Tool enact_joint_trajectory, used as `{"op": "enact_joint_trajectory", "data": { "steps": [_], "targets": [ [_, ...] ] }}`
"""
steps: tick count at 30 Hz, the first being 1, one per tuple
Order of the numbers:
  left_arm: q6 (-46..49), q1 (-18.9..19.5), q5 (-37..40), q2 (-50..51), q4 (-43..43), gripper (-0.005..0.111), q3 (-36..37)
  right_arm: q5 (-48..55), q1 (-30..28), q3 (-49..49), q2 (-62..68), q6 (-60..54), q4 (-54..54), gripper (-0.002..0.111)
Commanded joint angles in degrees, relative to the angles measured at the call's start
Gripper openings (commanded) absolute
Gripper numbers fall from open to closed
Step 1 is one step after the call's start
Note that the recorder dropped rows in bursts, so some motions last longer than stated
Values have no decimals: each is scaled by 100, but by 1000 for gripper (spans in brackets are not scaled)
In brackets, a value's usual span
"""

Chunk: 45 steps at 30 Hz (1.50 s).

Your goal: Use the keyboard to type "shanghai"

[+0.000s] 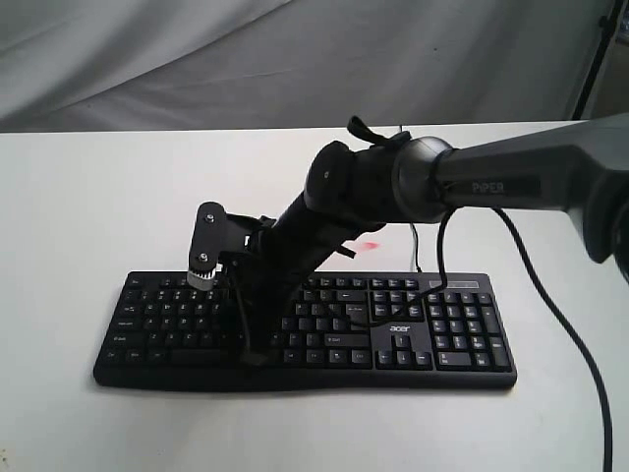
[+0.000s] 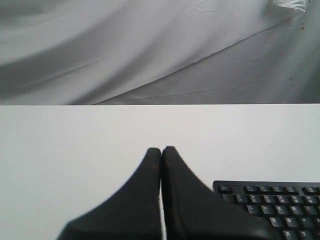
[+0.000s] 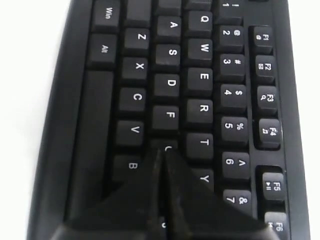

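The black keyboard [image 1: 413,329] with white legends and an "acer" logo lies across the front of the white table [image 1: 88,206]. My right gripper [image 1: 251,339] reaches across the middle, down onto the keyboard's left half. In the right wrist view the right gripper [image 3: 162,150] is shut and empty, with its tips on the G key, between F [image 3: 170,115] and the half-hidden H. My left gripper [image 2: 161,149] is shut and empty. It hovers over bare table, beside the keyboard's [image 2: 280,200] Esc corner. The left arm is out of the exterior view.
A thin black cable [image 1: 417,251] runs from the keyboard's back edge. A small red light spot [image 1: 369,247] lies on the table behind the keyboard. The right arm's own cable [image 1: 560,324] hangs over the number pad side. Grey cloth [image 1: 197,59] hangs behind the table.
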Motion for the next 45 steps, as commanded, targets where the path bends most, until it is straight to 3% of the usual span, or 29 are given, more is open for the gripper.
{"op": "enact_joint_trajectory", "data": {
  "steps": [1,36,45],
  "targets": [
    [-7,-23,-14,18,-23,1,3,30,-22,18,-26,-56,-4,0],
    [-7,-23,-14,18,-23,1,3,-22,-53,18,-113,49,313,0],
    [-7,-23,-14,18,-23,1,3,-833,412,-30,-99,192,421,0]
  ]
}}
